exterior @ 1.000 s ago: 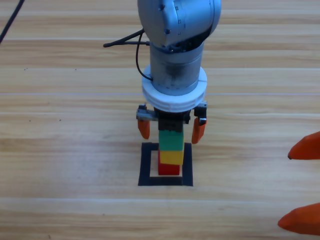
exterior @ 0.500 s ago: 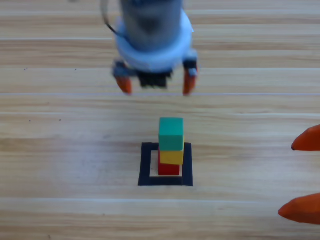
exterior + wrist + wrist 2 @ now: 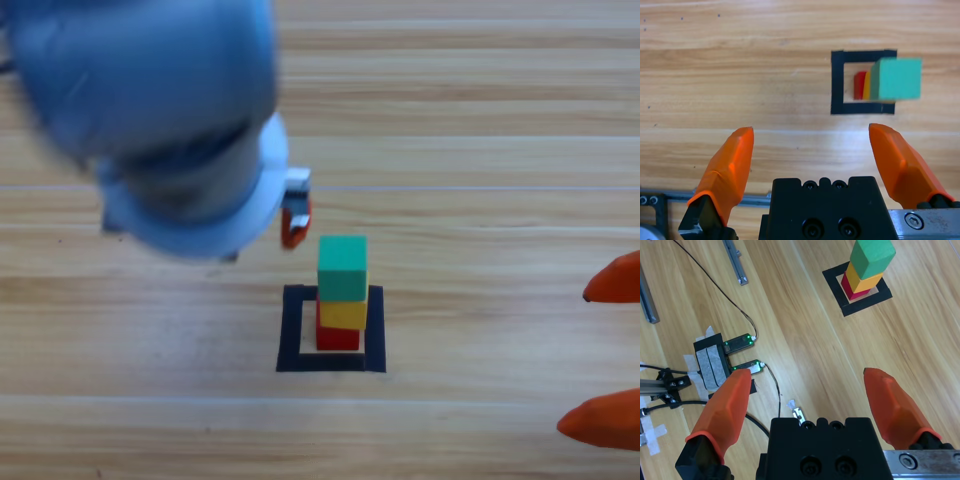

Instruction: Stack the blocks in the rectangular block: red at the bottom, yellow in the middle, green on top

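The left gripper (image 3: pixel 810 150) hangs over bare wooden surface (image 3: pixel 480 120) up and left of the stack, fingers wide apart and empty; the right gripper (image 3: pixel 605 355) waits at the right edge, fingers apart too. The green cube (image 3: pixel 343 267) tops the yellow cube (image 3: pixel 343 313) and the red cube (image 3: pixel 338 338) inside the black tape square (image 3: pixel 291 335). Only the right wrist view shows cables (image 3: pixel 735 305) and a taped black box (image 3: pixel 710 362). From above, the blurred left arm hides all but one of its fingers (image 3: pixel 293 225).
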You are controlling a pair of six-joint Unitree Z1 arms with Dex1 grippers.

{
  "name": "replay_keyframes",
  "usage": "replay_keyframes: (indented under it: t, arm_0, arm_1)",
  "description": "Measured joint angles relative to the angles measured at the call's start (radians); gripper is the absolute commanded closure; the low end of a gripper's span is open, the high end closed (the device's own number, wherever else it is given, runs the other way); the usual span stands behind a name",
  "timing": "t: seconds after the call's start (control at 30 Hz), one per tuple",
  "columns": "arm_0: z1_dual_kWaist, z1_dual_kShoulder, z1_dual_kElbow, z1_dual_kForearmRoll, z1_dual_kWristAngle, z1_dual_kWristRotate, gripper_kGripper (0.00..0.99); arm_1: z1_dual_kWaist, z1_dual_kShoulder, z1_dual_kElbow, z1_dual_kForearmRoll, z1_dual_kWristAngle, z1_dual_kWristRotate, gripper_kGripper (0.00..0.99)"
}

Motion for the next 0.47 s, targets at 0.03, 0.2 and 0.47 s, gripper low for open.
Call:
replay_keyframes:
  t: [0.03, 0.2, 0.47]
  arm_0:
    - [-0.020, -0.020, 0.041, -0.021, 0.008, -0.011, 0.000]
    - [-0.080, -0.108, 0.188, -0.112, 0.014, -0.013, 0.000]
    - [-0.088, -0.241, 0.370, -0.219, 0.020, -0.007, 0.000]
  arm_1:
    - [0.000, 0.000, 0.000, 0.000, 0.000, 0.000, 0.002]
    - [0.000, 0.000, 0.000, 0.000, 0.000, 0.000, 0.002]
    - [0.000, 0.000, 0.000, 0.000, 0.000, 0.000, 0.002]
